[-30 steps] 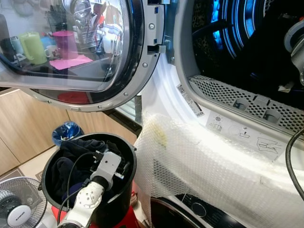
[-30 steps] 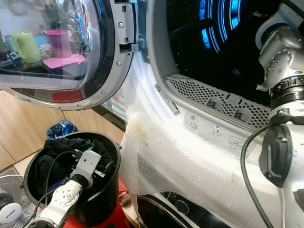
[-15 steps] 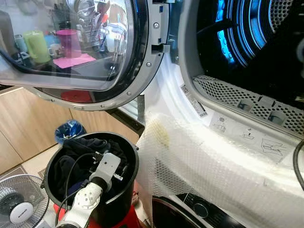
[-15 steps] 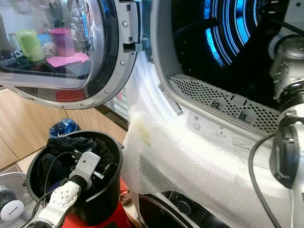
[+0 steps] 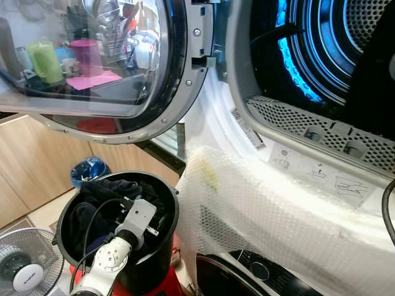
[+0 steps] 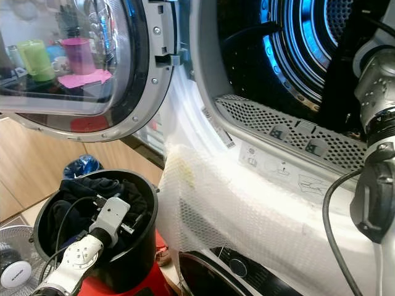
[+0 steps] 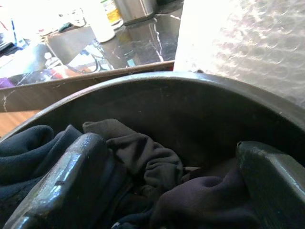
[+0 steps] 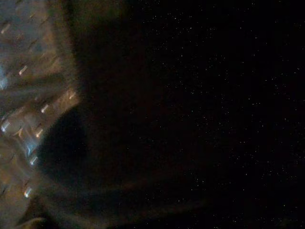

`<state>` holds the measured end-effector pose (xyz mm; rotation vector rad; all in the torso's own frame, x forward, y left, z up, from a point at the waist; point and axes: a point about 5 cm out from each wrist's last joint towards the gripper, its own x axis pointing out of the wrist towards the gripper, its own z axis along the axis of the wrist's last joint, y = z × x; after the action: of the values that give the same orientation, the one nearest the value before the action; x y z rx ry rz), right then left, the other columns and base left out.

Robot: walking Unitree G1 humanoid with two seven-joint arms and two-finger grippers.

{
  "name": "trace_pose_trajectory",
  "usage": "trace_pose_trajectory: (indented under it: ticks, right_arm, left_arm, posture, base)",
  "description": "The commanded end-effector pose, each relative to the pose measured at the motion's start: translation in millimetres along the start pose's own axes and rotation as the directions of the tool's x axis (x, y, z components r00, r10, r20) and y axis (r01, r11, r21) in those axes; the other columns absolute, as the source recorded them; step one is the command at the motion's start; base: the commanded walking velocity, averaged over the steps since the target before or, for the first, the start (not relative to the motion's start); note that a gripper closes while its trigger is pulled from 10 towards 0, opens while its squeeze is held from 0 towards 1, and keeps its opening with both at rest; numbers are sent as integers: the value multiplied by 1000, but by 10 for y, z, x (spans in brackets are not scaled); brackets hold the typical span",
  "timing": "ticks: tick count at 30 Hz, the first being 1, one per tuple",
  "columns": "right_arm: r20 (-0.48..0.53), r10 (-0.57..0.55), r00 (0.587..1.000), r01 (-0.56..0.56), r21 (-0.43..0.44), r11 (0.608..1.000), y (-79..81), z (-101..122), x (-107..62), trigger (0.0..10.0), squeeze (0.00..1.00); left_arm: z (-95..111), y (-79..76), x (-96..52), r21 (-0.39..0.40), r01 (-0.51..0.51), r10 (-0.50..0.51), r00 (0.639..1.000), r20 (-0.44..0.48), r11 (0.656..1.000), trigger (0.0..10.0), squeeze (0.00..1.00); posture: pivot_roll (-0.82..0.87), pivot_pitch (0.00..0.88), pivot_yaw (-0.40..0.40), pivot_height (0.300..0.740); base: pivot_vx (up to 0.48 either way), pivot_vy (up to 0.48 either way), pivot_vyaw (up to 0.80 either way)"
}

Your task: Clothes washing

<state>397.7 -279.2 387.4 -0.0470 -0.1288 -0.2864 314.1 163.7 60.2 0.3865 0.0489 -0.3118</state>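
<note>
Left gripper [image 7: 162, 191] down in the bucket [image 5: 165, 203], jaws spread wide, nothing pinched yet. Clothes [image 7: 143, 162] right between the jaws and just under them, a dark soft heap. Best to push lower, close on a thick fold, then lift slowly so nothing drags on the rim. No clear long side to the heap; bunched up, pointing no way. Drum [image 5: 321, 55] open, up and well apart from the jaws. Right gripper inside the drum, too dark to tell the jaws.
</note>
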Motion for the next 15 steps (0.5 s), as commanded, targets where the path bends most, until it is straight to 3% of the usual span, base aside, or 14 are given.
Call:
trace_pose_trajectory:
  ticks: [1,3,5,6,8,11,15]
  right_arm:
    - [-57,60,997,-65,-90,994,80,-135,8,10000,1000]
    - [-14,3,1000,-4,-94,996,-13,-76,3,10000,1000]
    - [107,-95,990,86,87,992,-167,148,-24,10000,1000]
    - [209,-205,956,163,203,966,-340,357,-78,10000,1000]
    - [313,-236,920,189,173,967,-421,545,-134,10000,1000]
    - [281,-193,940,186,53,981,-358,485,-108,10000,1000]
    - [116,-119,986,113,50,992,-211,140,-29,10000,1000]
  left_arm:
    - [-20,-27,-10,16,26,-25,1000,-17,1000,10000,0]
    - [-28,-36,-13,17,32,-32,999,-23,999,10000,0]
    - [-30,-42,-14,18,36,-36,999,-23,999,10000,0]
    - [-27,-42,-20,19,38,-37,999,-20,999,10000,0]
    - [-25,-28,-28,15,29,-29,999,-16,999,10000,0]
    - [-43,-16,-44,14,33,-32,999,-23,999,10000,0]
    - [-51,-44,-39,17,51,-50,998,-30,999,10000,0]
  posture:
    - [74,0,-8,740]
    - [76,0,-8,740]
    - [76,0,-8,740]
    - [94,6,-9,740]
    - [97,7,-9,740]
    - [90,9,-4,740]
    - [90,9,-4,740]
  base:
    - [0,0,0]
    - [0,0,0]
    - [0,0,0]
    - [0,0,0]
    - [0,0,0]
    - [0,0,0]
    - [0,0,0]
